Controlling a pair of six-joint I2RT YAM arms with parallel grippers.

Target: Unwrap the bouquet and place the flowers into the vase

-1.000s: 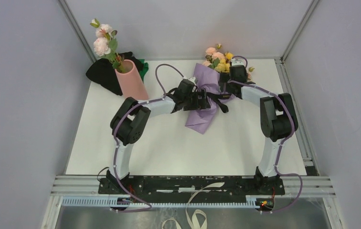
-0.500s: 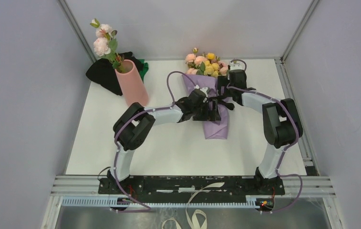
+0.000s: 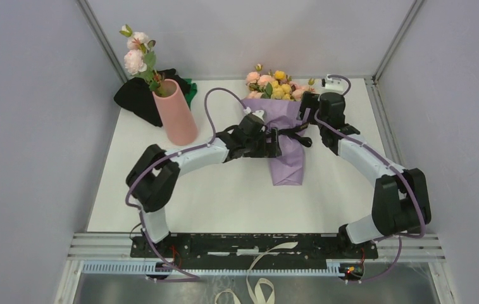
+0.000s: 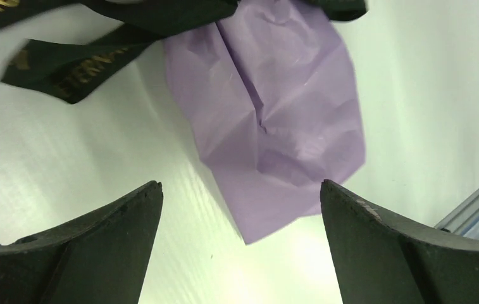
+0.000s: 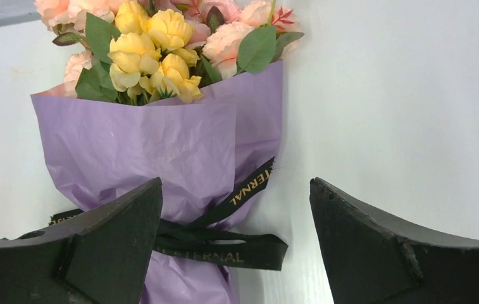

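Bouquet [image 3: 285,136] lies flat, flowers [image 3: 274,82] pointing at the far wall [image 3: 243,31], left hand [image 4: 240,185] and right hand [image 5: 235,183] released.

sprig [image 3: 135,61] in vase [image 3: 177,118] mouth, cloth [image 3: 135,99] bhd

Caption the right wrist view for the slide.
Open right fingers over the bouquet, black ribbon tied, flat on the white table.

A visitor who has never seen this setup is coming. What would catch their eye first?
The lilac bouquet lies mid-table, its black ribbon tied, yellow and peach flowers at the far end. The left pincer and right pincer, both open, flank it. A pink vase holding a pale sprig stands far left.
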